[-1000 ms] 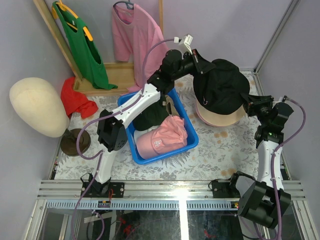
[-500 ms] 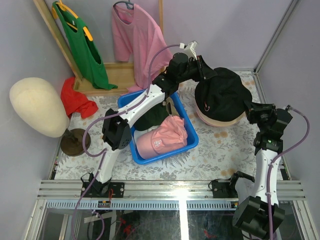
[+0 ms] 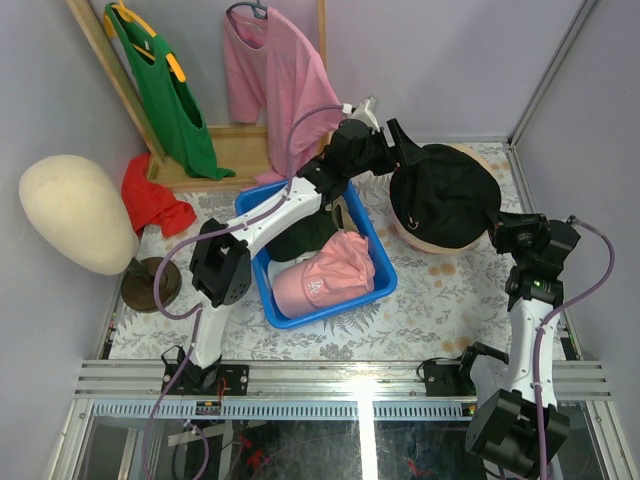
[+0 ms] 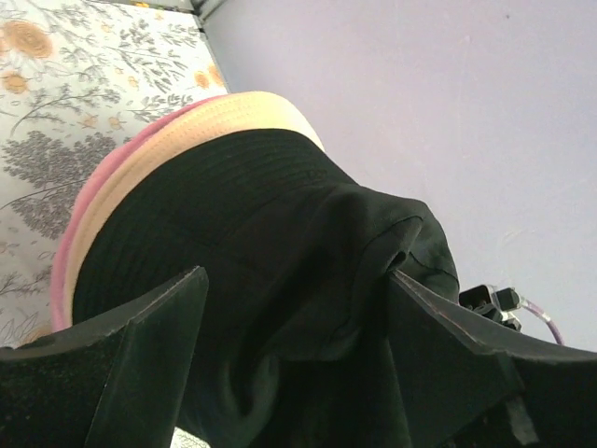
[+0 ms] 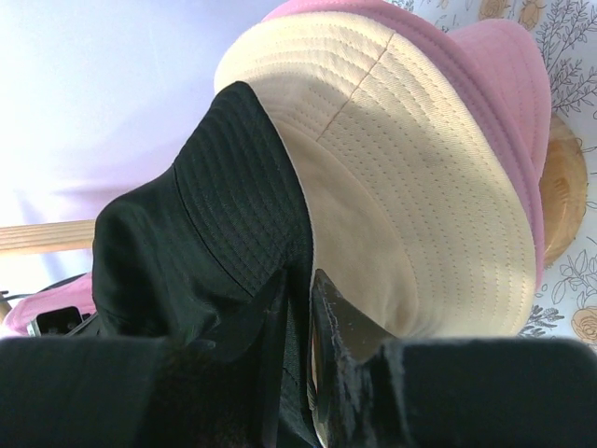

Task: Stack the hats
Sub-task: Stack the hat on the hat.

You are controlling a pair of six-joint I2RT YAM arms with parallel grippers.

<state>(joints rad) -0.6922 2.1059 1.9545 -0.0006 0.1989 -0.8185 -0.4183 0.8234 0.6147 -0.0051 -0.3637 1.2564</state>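
Stack: at 2 o'clock on the table in the top view, a black bucket hat (image 3: 445,195) sits over a tan hat (image 5: 392,159), which sits over a pink hat (image 5: 494,93).
Left gripper (image 4: 297,280): jaws wide apart, straddling a fold of the black crown without pinching it. In the top view it sits at the stack's 10 o'clock edge.
Right gripper (image 5: 298,275): fingers nearly together, clamped on the black brim at the stack's 4 o'clock edge.
Step in hand: the black hat looks set on the pile, though its brim hangs uneven on the right gripper's side.
Hats left: a pink cap (image 3: 322,278) and a dark green cap (image 3: 298,240) lie in the blue bin (image 3: 385,285) near table centre.
Key relation: the bin lies at 7 o'clock from the left gripper, and that arm's forearm already crosses above it. From the right gripper it lies at 8 o'clock, well apart, so the left arm is nearer.
Pink cap axis: seems to run 8 to 2 o'clock, though the folds make that uncertain.
Risk: a pull on the clamped brim could drag the black hat off the pile.
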